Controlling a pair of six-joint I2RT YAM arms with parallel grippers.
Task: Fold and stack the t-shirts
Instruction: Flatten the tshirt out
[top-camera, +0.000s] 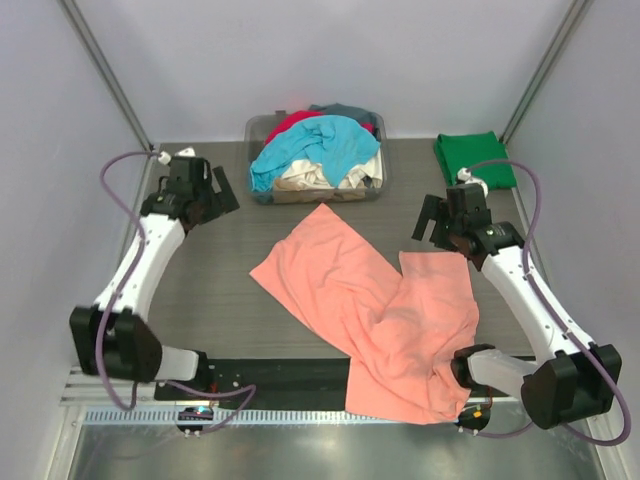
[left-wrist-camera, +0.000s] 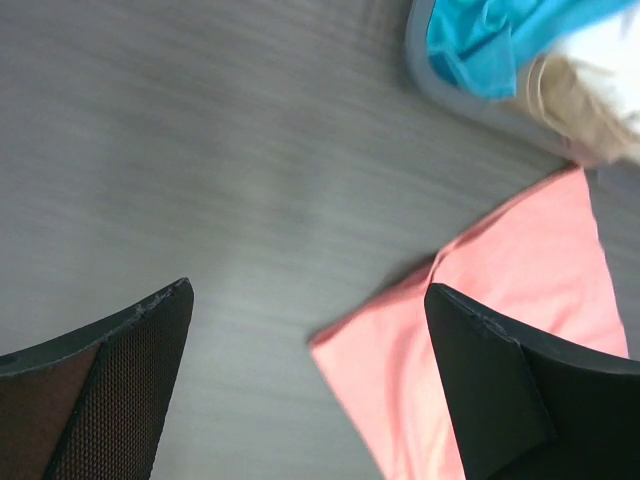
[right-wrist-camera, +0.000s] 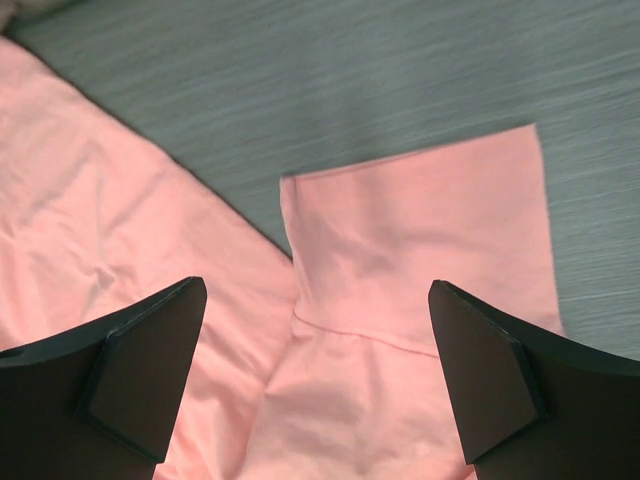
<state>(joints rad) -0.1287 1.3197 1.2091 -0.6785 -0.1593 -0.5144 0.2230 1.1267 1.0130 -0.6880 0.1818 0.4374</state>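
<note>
Pink shirt (top-camera: 370, 300) lies rumpled and unfolded across the middle of the table (top-camera: 220, 290), its near end reaching over the front edge by the right arm's base. A green shirt (top-camera: 473, 158) sits folded at the far right corner. Turquoise (top-camera: 310, 145), cream (top-camera: 305, 177) and red (top-camera: 290, 122) shirts are heaped in a tub (top-camera: 255, 130) at the back. The left gripper (top-camera: 215, 190) hovers wide open and empty over bare table beside the tub. The right gripper (top-camera: 432, 222) hovers wide open and empty above the pink shirt's sleeve.
</note>
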